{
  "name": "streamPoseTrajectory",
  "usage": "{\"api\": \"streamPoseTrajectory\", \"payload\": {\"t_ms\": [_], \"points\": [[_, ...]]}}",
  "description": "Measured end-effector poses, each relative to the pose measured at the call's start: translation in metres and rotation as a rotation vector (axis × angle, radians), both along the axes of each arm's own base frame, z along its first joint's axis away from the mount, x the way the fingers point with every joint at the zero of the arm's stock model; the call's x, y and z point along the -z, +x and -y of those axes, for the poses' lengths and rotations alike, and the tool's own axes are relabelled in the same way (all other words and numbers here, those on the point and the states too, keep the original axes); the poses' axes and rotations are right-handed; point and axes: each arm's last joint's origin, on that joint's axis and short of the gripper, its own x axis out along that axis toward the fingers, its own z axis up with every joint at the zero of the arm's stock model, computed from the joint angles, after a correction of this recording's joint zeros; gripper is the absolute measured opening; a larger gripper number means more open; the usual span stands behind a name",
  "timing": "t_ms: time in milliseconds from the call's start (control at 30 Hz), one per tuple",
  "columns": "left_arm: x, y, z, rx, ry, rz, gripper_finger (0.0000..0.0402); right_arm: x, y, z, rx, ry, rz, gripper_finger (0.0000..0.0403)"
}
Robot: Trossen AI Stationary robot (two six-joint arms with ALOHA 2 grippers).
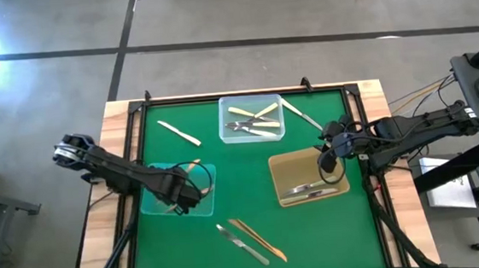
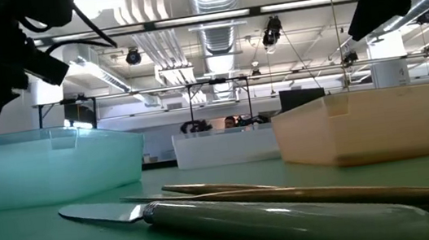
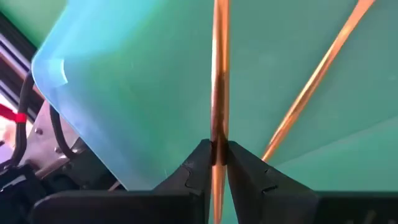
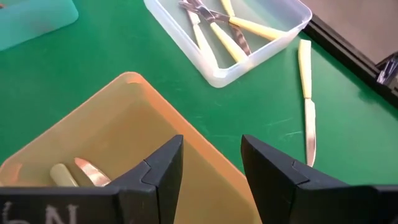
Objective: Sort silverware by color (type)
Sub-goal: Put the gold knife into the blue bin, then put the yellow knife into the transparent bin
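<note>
Left gripper hanging over the blue tray at the left side of the green mat, fingers pinching a coppery gold utensil right between the tips. Utensil running straight out ahead of the gripper, over the tray floor, with a second gold utensil lying at a slant just beside it in the same tray.

Right gripper hovering above the far corner of the amber tray, fingers parted wide and holding nothing. Silver-bladed utensil resting on that tray's floor below and to one side of the open fingers, not touching them.

Clear tray sitting at the far middle of the mat, holding several cream-handled pieces in a loose cross. Cream-handled knife lying on the mat just right of that tray, between it and the right arm. Another cream piece lying on the mat to the clear tray's left, well apart from both grippers.

Near the front edge: a silver knife and a gold utensil lying side by side on the mat, well clear of both grippers.
</note>
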Motion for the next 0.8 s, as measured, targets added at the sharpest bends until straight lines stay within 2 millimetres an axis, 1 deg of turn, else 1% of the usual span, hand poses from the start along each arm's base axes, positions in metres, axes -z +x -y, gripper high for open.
{"api": "streamPoseTrajectory", "payload": {"t_ms": [133,300,433,567,700,800], "points": [[-0.003,-0.001,0.0,0.008,-0.008,0.022,0.0043,0.0,0.0,0.0,0.018,0.013,0.009,0.0153],[-0.009,-0.004,-0.001,0.074,-0.025,0.045,0.0053,0.0,0.0,0.0,0.053,0.041,0.026,0.0153],[-0.015,-0.004,-0.004,0.139,0.02,0.086,0.0061,0.0,0.0,0.0,0.068,0.051,0.035,0.0153],[-0.029,0.002,-0.008,0.228,0.088,0.15,0.0065,0.0,0.0,0.003,0.108,0.068,0.047,0.0153],[-0.044,0.01,-0.022,0.348,0.192,0.179,0.0066,0.0,0.001,0.007,0.141,0.071,0.053,0.0153],[-0.05,0.016,-0.042,0.383,0.234,0.155,0.0066,-0.001,0.002,0.01,0.16,0.074,0.071,0.0153]]}}
